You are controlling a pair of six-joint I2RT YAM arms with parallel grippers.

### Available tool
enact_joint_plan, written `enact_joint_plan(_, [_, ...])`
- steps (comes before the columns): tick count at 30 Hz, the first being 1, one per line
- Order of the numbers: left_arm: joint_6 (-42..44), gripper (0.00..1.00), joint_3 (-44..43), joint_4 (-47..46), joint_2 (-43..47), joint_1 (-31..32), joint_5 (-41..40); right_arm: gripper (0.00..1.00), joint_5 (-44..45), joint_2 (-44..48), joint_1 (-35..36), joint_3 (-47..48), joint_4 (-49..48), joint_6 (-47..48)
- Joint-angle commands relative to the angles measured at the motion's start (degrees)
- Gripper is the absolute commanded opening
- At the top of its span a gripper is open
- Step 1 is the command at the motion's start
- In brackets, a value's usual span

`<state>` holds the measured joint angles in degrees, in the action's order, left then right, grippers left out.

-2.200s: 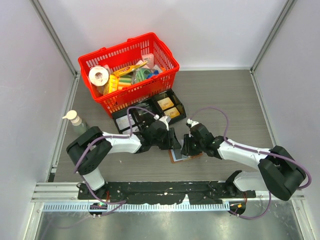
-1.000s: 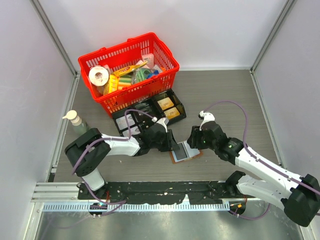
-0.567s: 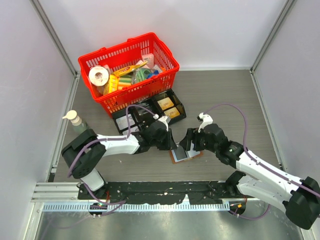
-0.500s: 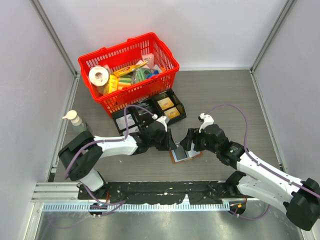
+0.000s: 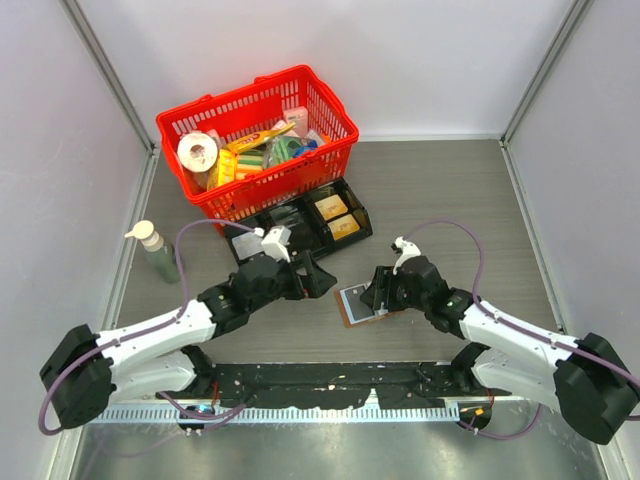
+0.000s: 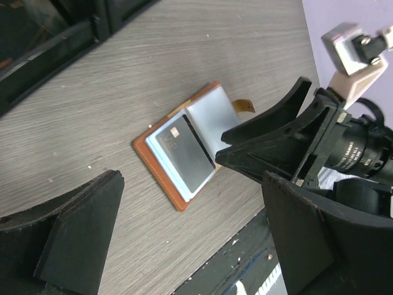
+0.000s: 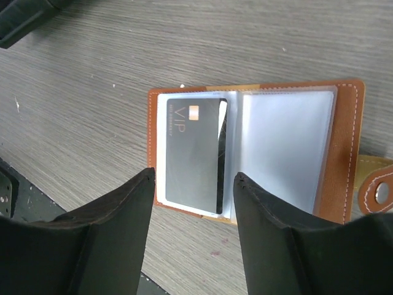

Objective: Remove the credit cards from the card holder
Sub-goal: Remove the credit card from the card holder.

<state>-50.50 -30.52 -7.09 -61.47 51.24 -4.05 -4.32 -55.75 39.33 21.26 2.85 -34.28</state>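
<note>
The card holder [image 7: 347, 153] lies open and flat on the table, brown with tan stitched edges and pale sleeves inside. A dark grey credit card [image 7: 191, 150] marked VIP sits in its left sleeve, with a second card's dark edge showing beside it. My right gripper [image 7: 193, 177] hovers open just above that card, one finger on each side, touching nothing. My left gripper [image 6: 196, 246] stands wide open and empty, back from the card holder [image 6: 161, 166] on its left. From above, the holder [image 5: 352, 312] lies between the left gripper [image 5: 322, 283] and the right gripper [image 5: 376, 296].
A black divided tray [image 5: 300, 225] holding small packets stands just behind the left gripper. Behind that tray is a red basket [image 5: 258, 130] full of groceries. A green pump bottle [image 5: 155, 248] stands at the left wall. A black rail [image 5: 320, 380] runs along the near edge.
The left gripper has let go, opened wide and drawn back to the left as it rose. The right gripper has risen a little over the open holder.
</note>
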Motion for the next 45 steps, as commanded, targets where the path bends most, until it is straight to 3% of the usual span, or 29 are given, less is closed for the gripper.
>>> enact_joint_plan(1, [1.4,1.0,3.2,-4.0,5.7,-0.9,-3.2,0.57,-2.3,-3.0,-1.4,-1.3,-7.8,-2.2])
enact_joint_plan(5, [4.7,1.0,5.9,-5.0,10.8,-0.9,-5.1,0.52,-3.8,-6.7,-2.0,-2.4,-9.7,-2.9])
enact_joint_plan(7, [5.4,1.0,4.7,-1.0,11.7,-0.9,-6.2,0.51,-4.8,-9.0,-2.1,-2.6,-10.8,-3.0])
enact_joint_plan(10, [6.6,1.0,1.6,3.9,10.2,-0.9,-5.8,0.5,-6.4,-12.6,-2.1,-3.1,-13.1,-2.9])
enact_joint_plan(15, [6.5,1.0,1.0,3.1,8.0,-0.9,-4.8,0.43,-11.4,-19.2,-2.0,-1.9,-20.3,-2.9])
enact_joint_plan(21, [5.8,0.96,-1.6,3.6,1.4,-0.8,-2.2,0.37,-11.1,-22.1,-1.7,1.6,-21.2,-3.3])
enact_joint_plan(30, [1.7,0.78,-5.3,3.5,-9.9,0.3,-1.9,0.37,-10.6,-14.7,-2.2,1.4,-18.9,-5.0])
enact_joint_plan(35, [1.4,0.58,-8.6,3.2,-15.2,2.0,-1.3,0.34,-11.6,-13.7,-2.3,-0.8,-20.7,-5.9])
enact_joint_plan(45, [-1.1,0.42,-10.0,5.3,-22.0,2.6,-0.5,0.3,-14.1,-16.8,-3.4,-3.7,-24.0,-6.7])
